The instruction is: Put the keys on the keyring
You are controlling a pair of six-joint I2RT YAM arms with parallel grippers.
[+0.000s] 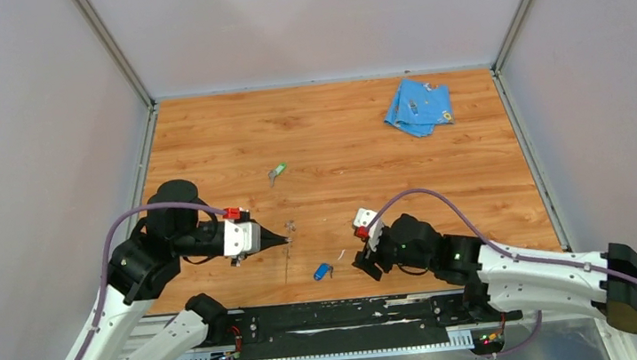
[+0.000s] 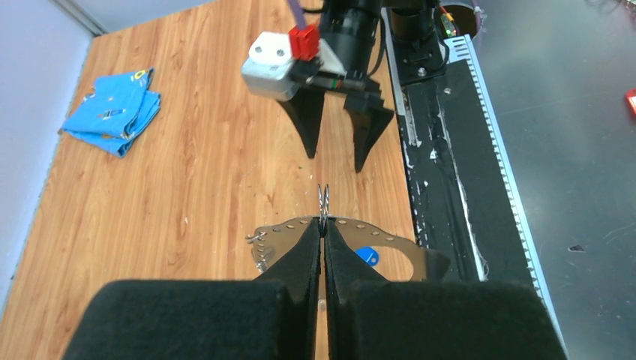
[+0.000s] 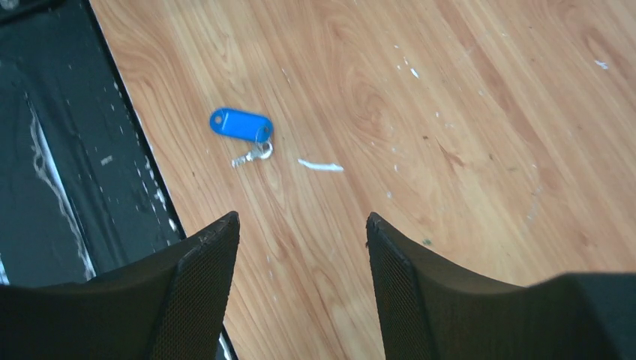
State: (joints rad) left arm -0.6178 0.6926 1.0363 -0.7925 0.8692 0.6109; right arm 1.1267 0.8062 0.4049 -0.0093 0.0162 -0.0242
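Observation:
My left gripper (image 1: 284,238) is shut on the keyring (image 1: 290,229), a thin grey metal band that it holds on edge high above the table. In the left wrist view the tips (image 2: 324,227) pinch the perforated band (image 2: 379,230), which arcs to both sides. The blue-headed key (image 1: 321,271) lies flat near the front edge, seen through the loop (image 2: 366,256) and ahead-left of my open, empty right gripper (image 3: 302,221) in its wrist view (image 3: 240,124). The right gripper (image 1: 367,267) hovers right of the blue key. The green-headed key (image 1: 277,172) lies further back.
A folded light-blue cloth (image 1: 417,107) lies at the back right. A black rail (image 1: 347,320) runs along the near table edge, close to the blue key. A small white scrap (image 3: 321,166) lies beside that key. Grey walls enclose the table.

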